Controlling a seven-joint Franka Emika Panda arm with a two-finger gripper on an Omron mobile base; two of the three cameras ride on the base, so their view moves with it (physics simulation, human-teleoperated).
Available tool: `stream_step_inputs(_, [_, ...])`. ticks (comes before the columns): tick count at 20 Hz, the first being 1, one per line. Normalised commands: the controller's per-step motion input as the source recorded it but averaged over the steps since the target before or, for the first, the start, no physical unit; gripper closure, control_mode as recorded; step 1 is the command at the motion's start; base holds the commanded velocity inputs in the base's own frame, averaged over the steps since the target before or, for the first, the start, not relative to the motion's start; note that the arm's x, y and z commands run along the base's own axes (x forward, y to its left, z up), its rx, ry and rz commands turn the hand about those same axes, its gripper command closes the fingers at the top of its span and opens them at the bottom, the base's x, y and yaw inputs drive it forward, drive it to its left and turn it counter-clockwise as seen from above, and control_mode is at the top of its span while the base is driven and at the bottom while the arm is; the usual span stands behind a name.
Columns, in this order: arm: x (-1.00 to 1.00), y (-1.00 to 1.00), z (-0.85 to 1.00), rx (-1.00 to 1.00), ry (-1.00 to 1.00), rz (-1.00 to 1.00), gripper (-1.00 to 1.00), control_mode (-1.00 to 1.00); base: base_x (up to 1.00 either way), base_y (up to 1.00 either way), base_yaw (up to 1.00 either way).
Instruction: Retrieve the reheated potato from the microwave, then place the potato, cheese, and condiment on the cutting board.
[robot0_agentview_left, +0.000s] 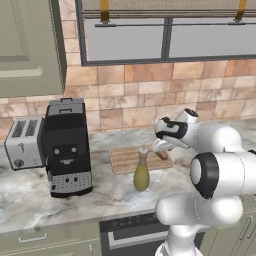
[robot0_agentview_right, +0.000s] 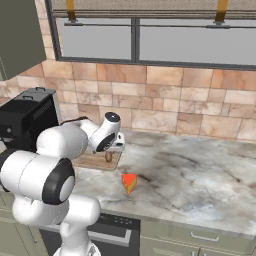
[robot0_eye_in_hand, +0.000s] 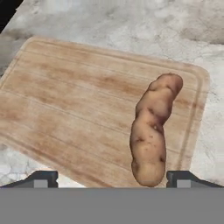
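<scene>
The brown potato (robot0_eye_in_hand: 153, 131) lies on the right part of the wooden cutting board (robot0_eye_in_hand: 65, 100), free of the fingers. My gripper (robot0_eye_in_hand: 113, 178) hovers just above it, open, with one fingertip on each side of the potato's near end. From the left base camera the potato (robot0_agentview_left: 163, 155) sits at the right end of the board (robot0_agentview_left: 125, 157), under the gripper (robot0_agentview_left: 160, 147). The olive-yellow condiment (robot0_agentview_left: 141, 172) stands upright on the counter just in front of the board. The orange cheese (robot0_agentview_right: 129, 183) rests on the counter to the right of the board (robot0_agentview_right: 92, 161). The microwave is out of view.
A black coffee machine (robot0_agentview_left: 67, 150) and a silver toaster (robot0_agentview_left: 24, 142) stand left of the board. A tiled wall and a window run behind the marble counter (robot0_agentview_right: 200, 175), which stretches to the right of the cheese.
</scene>
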Motion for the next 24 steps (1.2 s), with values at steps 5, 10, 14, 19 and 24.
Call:
stream_step_inputs(5, [-0.46, 0.01, 0.33, 0.07, 0.0, 0.03, -1.0, -1.0, 0.0, 0.0, 0.0])
stream_step_inputs(10, [-0.51, 0.01, 0.25, 0.16, 0.0, 0.17, -1.0, -1.0, 0.0, 0.0, 0.0])
stream_step_inputs(14, [-0.4, 0.0, 0.19, 0.1, 0.0, 0.23, -1.0, -1.0, 0.0, 0.0, 0.0])
stream_step_inputs(19, [-0.35, -0.08, 0.14, 0.1, -0.07, 0.32, -1.0, -1.0, 0.0, 0.0, 0.0])
stream_step_inputs(24, [-0.33, 0.0, 0.01, 0.18, -0.09, 0.24, -1.0, -1.0, 0.0, 0.0, 0.0])
